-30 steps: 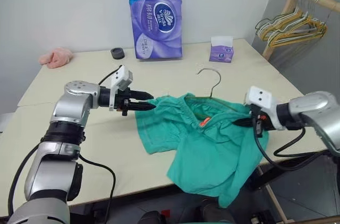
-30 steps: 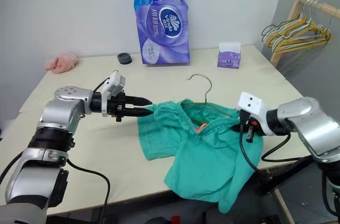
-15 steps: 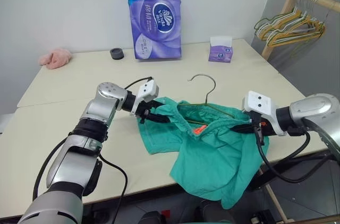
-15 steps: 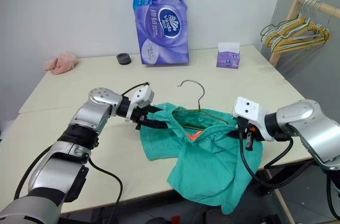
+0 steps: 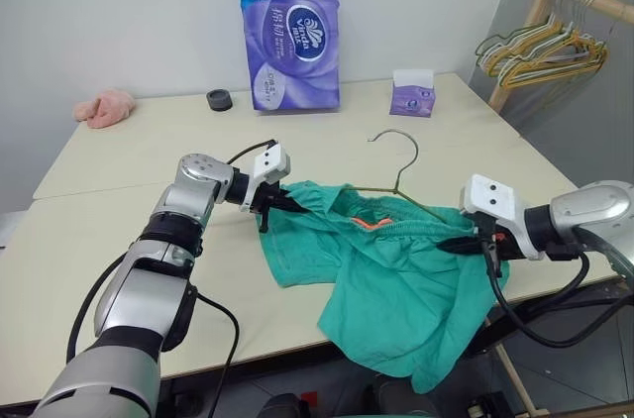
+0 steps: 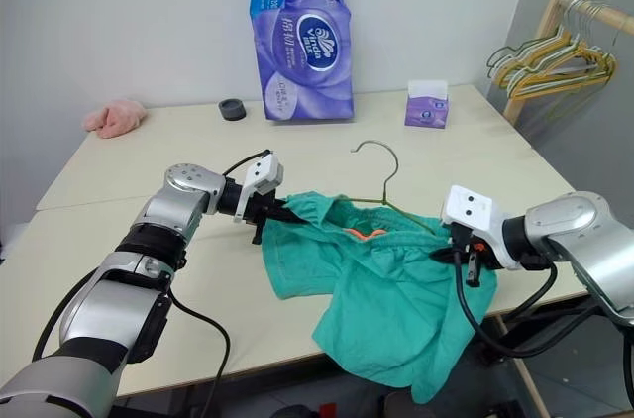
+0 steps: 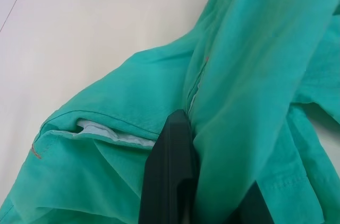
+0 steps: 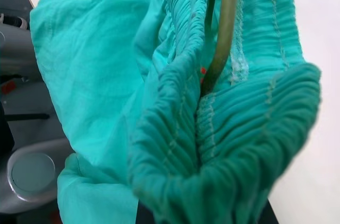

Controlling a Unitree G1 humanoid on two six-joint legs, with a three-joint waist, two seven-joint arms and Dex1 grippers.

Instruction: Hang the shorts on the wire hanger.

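Pinching the shorts (image 5: 396,279) at opposite waistband ends, left gripper (image 5: 280,205) and right gripper (image 5: 464,243) stretch them over the wire hanger (image 5: 396,165).

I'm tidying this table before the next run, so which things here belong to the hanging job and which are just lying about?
Part of the job:
- shorts, gripped at both ends by the left gripper and right gripper
- wire hanger, its lower part inside the waistband

Just lying about:
- pink cloth
- purple tissue pack
- small tissue box
- black cap
- bunch of hangers on the rack
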